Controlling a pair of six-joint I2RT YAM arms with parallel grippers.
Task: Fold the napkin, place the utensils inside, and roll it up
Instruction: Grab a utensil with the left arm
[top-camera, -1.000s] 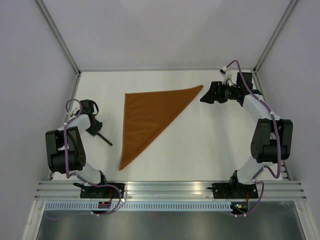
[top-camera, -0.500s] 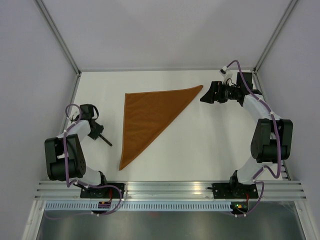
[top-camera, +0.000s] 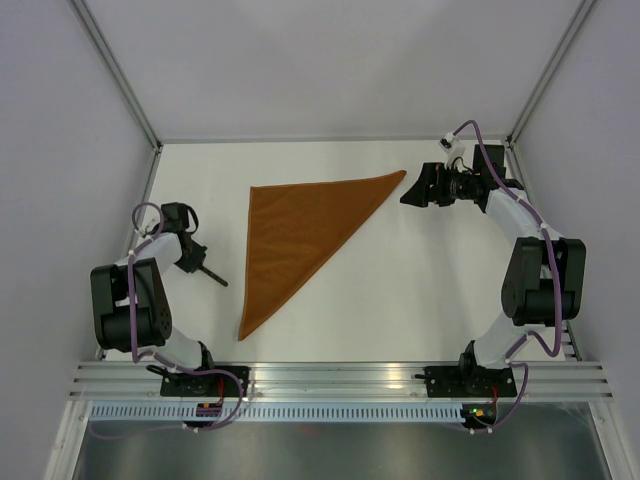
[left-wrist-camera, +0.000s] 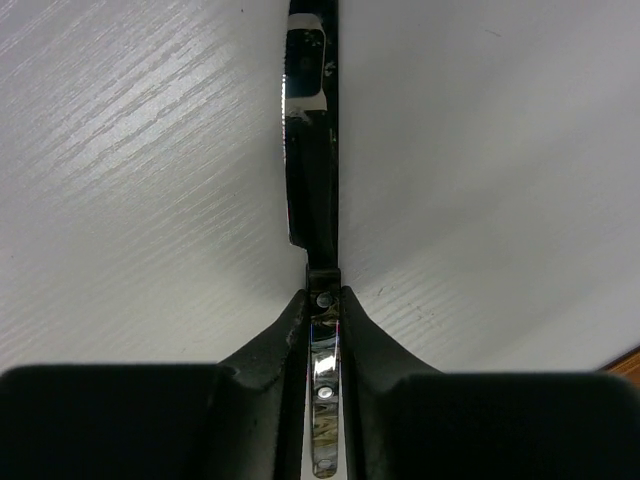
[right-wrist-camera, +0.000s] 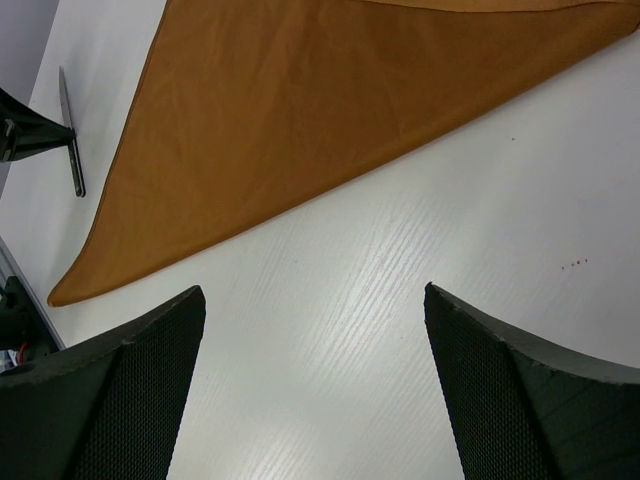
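The left end effector (left-wrist-camera: 322, 300) was clenched on a utensil (left-wrist-camera: 312, 150) near the left edge of the tabletop (top-camera: 420, 300), its long axis pointing toward the folded napkin (top-camera: 300, 235) at the middle, while the right end effector (top-camera: 418, 188) stood spread near the far right corner.

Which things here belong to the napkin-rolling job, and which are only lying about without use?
Belongs to the job:
rust-orange satin cloth napkin, folded into a triangle
thin grey metal knife, clamped in the left gripper
right gripper, open near the napkin's corner

Only there:
white table
silver metal rails at the near edge
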